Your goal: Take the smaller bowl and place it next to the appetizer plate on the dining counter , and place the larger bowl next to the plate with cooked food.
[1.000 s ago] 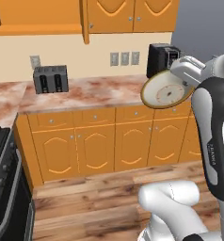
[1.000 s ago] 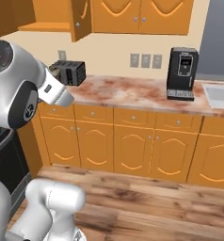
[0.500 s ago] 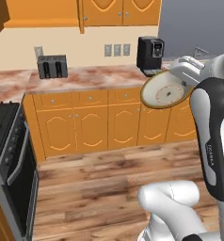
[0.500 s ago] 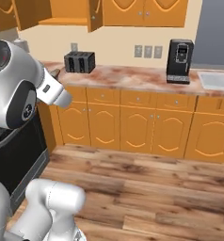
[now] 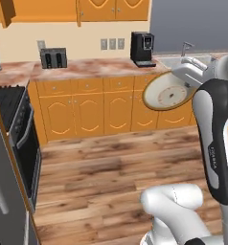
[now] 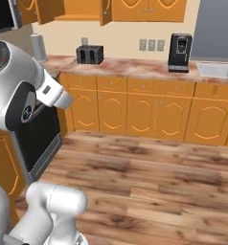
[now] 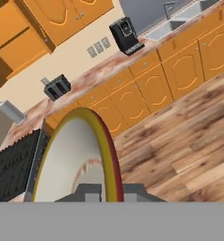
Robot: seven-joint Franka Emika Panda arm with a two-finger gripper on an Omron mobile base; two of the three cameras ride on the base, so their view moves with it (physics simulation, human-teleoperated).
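My gripper (image 5: 183, 76) is shut on the rim of the smaller bowl (image 5: 168, 94), a shallow beige bowl with a pale inside and a thin yellow rim. The bowl hangs tilted on edge in the air, in front of the wall cabinets at the right of the left base view. In the hand view the smaller bowl (image 7: 76, 150) stands edge-on right above the gripper (image 7: 104, 195), with its yellow rim toward the camera. The larger bowl, the appetizer plate, the plate with cooked food and the dining counter are out of view.
Ahead runs a wall counter (image 5: 96, 67) with orange cabinets, carrying a toaster (image 5: 53, 57) and a coffee machine (image 5: 142, 48), with a sink (image 5: 183, 60) at its right end. A black stove (image 5: 13, 119) stands at the left. Wooden floor (image 6: 149, 177) lies open in front.
The whole picture has shifted: the base has driven back and turned, so the wall counter looks farther off and more of the stove shows at the left. The bowl stays gripped.
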